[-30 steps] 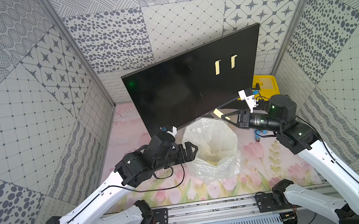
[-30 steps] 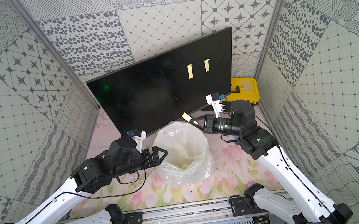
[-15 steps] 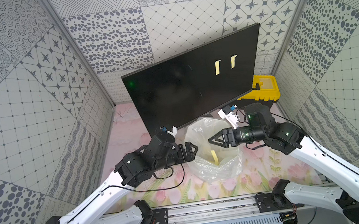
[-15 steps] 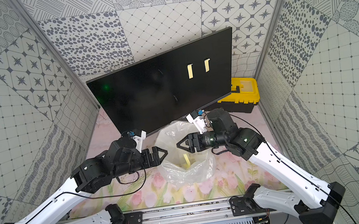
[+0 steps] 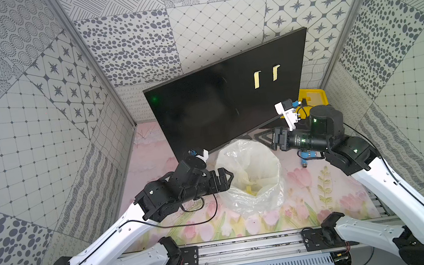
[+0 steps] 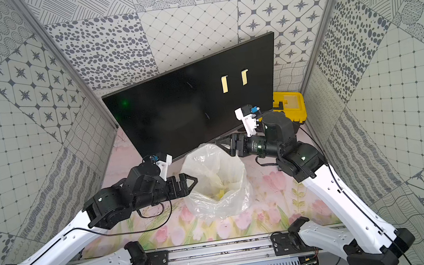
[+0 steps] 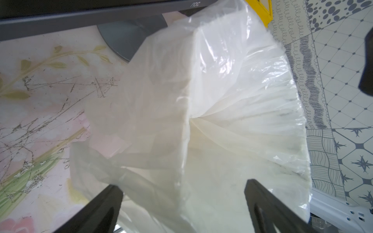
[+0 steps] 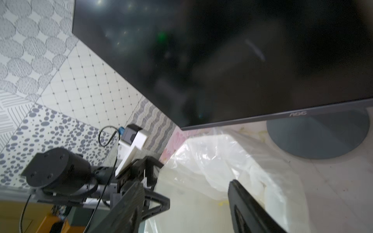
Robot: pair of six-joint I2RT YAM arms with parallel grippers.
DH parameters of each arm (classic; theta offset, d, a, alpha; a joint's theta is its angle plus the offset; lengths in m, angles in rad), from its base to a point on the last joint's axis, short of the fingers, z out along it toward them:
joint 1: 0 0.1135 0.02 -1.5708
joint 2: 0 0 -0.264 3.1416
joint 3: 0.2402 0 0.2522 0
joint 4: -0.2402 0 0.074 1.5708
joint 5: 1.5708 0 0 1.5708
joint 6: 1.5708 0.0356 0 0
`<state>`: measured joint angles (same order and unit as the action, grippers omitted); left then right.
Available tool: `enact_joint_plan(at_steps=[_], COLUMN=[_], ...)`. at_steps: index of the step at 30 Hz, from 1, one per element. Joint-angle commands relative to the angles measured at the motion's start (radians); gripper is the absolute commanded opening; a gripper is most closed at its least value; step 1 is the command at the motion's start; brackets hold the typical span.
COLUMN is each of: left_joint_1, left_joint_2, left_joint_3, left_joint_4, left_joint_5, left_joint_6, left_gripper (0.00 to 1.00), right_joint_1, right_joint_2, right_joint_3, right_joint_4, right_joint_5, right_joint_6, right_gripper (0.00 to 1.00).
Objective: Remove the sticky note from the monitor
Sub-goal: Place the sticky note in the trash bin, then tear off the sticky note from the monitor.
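Sticky notes were only partly cleared, as I judged it. The left-hand note [image 5: 257,79] and the right-hand note [image 5: 276,72], two pale yellow strips, hung on the monitor [image 5: 216,110] in the upper right of its dark screen. Yellow scraps [image 5: 251,187] lay at the bottom of the clear bag [image 5: 262,160] and were probably notes already binned. That left two notes to peel and drop.

At centre left in both top views, the left fingers [image 5: 223,179] stood wide apart at the bag's left rim, clamping nothing. Whether they touched the plastic I could not tell. Right of the bag's mouth, low by the monitor's bottom edge, the right fingers [image 5: 272,138] were also apart and empty, well below both notes. A yellow toolbox [image 5: 312,96] sat behind that arm, at the far right of the flowered desk [image 5: 317,191].

Only the top views showed the notes. The left wrist view showed the bag filling the gap between its fingers. The right wrist view added the monitor's logo [image 8: 298,114] and round stand base [image 8: 319,137], but no note on the stretch of screen it covered.
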<state>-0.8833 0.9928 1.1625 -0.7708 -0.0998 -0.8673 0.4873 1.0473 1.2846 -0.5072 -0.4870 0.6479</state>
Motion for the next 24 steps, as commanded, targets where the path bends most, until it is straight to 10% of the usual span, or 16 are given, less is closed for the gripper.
enact_joint_plan(at_steps=[1, 14, 24], left_joint_1=[-0.007, -0.008, -0.008], left_joint_2=[-0.001, 0.006, 0.015], left_joint_3=[0.005, 0.005, 0.006], left_joint_4=[0.02, 0.022, 0.032], left_joint_5=[0.012, 0.013, 0.017], left_joint_6=[0.02, 0.022, 0.021], left_gripper=[0.99, 0.99, 0.99], right_joint_1=[-0.116, -0.398, -0.458], right_joint_2=[0.004, 0.2, 0.312], right_joint_3=[-0.057, -0.266, -0.235], right_joint_4=[0.264, 1.184, 1.304], right_joint_5=[-0.051, -0.092, -0.042], right_joint_6=[0.158, 0.747, 0.829], right_gripper=[0.68, 0.65, 0.62])
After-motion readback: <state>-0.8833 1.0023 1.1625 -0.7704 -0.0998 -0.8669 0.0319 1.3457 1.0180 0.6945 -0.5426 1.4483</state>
